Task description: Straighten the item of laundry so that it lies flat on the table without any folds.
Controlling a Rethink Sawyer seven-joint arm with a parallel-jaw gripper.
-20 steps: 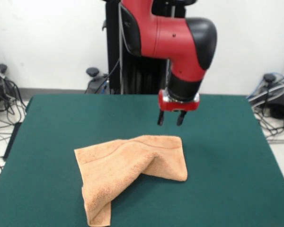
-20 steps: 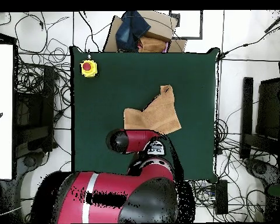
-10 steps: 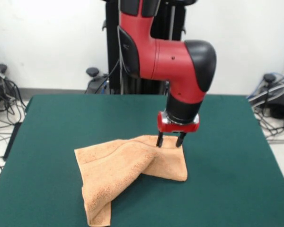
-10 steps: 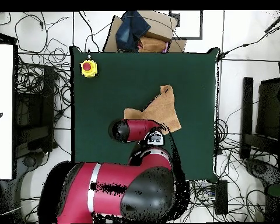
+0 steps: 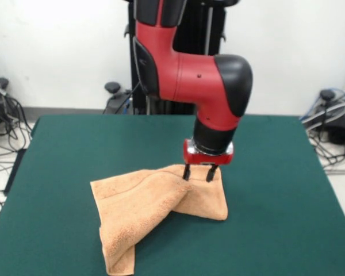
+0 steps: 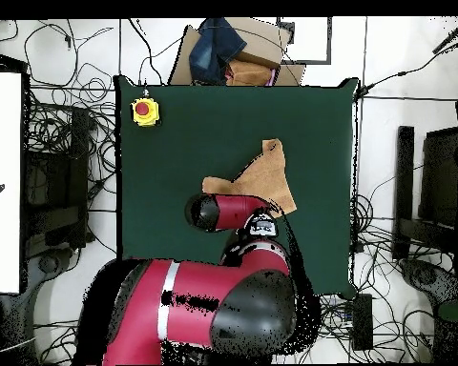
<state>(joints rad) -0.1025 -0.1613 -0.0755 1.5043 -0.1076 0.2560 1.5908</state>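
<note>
The item of laundry [image 5: 155, 207] is a peach-orange towel, crumpled and folded over itself near the table's [image 5: 69, 149] front middle, with one corner hanging toward the near edge. My gripper [image 5: 198, 175] stands open right over the towel's far right edge. Both fingertips [image 5: 187, 173] touch or press into the cloth there. In the overhead view the towel [image 6: 267, 174] shows only partly, and the arm [image 6: 235, 212] covers its lower edge and hides the fingertips. The green table [image 6: 176, 191] is far bigger than the towel.
A yellow box with a red button [image 6: 145, 111] sits at one table corner in the overhead view. A cardboard box with blue cloth [image 6: 228, 52] lies off the table's far edge. Cables and stands [image 5: 333, 123] surround the table on the floor.
The gripper came down from above the table onto the towel's far edge and then shifted slightly left in the front view. Its fingers stayed apart. The towel's shape looks the same.
</note>
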